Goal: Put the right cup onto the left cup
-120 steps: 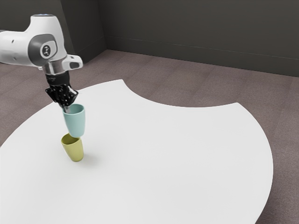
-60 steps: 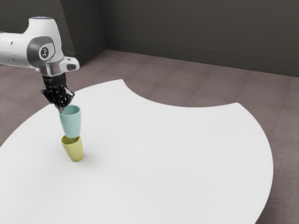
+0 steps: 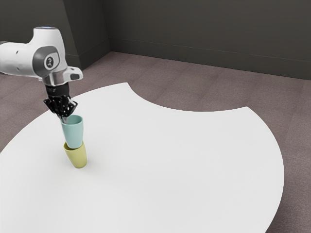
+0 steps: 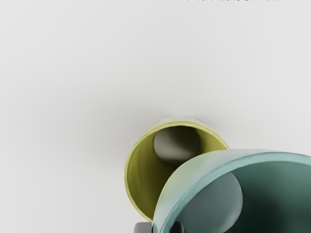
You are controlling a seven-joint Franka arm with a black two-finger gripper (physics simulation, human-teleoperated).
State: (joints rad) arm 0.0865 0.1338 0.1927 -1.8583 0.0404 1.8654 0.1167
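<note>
"State of the claw (image 3: pixel 65 118)?"

"Closed on the rim wall of the teal cup (image 3: pixel 73 133), parted only by the wall's thickness. The wrist view finds its fingers (image 4: pixel 143 227) on both sides of that wall, one inside the cup and one outside."

"Position of the teal cup?"

"Held aloft, mouth up and close to upright, its base at the mouth of the olive-yellow cup (image 3: pixel 78 158). In the wrist view it overlaps part of that mouth (a good share of the lower cup's interior is in plain sight there). Whether the two cups touch, I cannot tell."

"And the lower cup?"

"Standing on the white surface (image 3: pixel 180 160), open end up, with a soft shadow beside its base."

"Remaining particulars?"

"The white arm (image 3: pixel 22 59) enters from the exterior view's left, the claw pointing down. The surface has a curved outline with a scooped edge. Beyond it lie a brownish floor (image 3: pixel 160 80) and a dark room wall (image 3: pixel 204 34)."
</note>
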